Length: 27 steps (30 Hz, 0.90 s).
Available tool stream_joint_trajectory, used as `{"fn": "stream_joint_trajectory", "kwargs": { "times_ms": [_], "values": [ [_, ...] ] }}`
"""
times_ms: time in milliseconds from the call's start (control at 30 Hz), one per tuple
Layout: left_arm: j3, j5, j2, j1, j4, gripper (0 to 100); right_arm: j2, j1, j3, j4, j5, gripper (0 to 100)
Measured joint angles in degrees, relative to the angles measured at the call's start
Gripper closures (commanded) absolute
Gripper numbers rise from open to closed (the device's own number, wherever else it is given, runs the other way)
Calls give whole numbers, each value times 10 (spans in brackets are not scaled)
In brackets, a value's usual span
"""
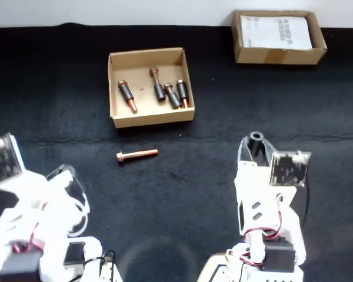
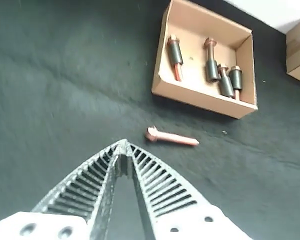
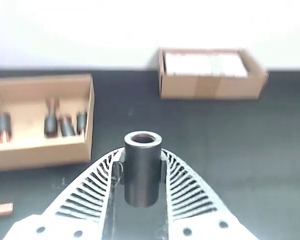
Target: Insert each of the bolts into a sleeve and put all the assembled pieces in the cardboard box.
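A loose copper bolt (image 1: 136,155) lies flat on the black mat in front of the open cardboard box (image 1: 115,88), which holds several bolts fitted in dark sleeves (image 1: 163,90). My right gripper (image 3: 141,167) is shut on a dark sleeve (image 3: 141,168), held upright with its bore facing up; from above the sleeve (image 1: 256,141) stands to the right of the loose bolt. My left gripper (image 2: 123,150) is shut with nothing in it, hanging short of the bolt (image 2: 171,137). The box (image 2: 162,65) lies beyond the bolt.
A second cardboard box (image 1: 279,54) with a white printed sheet inside sits at the far right back; it also appears in the right wrist view (image 3: 212,85). The mat ends at a white wall behind both boxes.
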<state>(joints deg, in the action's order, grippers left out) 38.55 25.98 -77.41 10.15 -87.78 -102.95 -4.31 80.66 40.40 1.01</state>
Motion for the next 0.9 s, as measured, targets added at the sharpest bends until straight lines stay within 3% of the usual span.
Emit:
{"fn": "stream_joint_trajectory", "kwargs": {
  "times_ms": [300,467,900],
  "values": [
    [-211,175,283,-126,-75,991,-6,0,59,-96,0,991],
    [-253,246,406,-127,-62,991,-6,0,62,-98,0,991],
    [-280,270,699,-149,4,991,-6,55,62,-98,-4,991]
  ]
}}
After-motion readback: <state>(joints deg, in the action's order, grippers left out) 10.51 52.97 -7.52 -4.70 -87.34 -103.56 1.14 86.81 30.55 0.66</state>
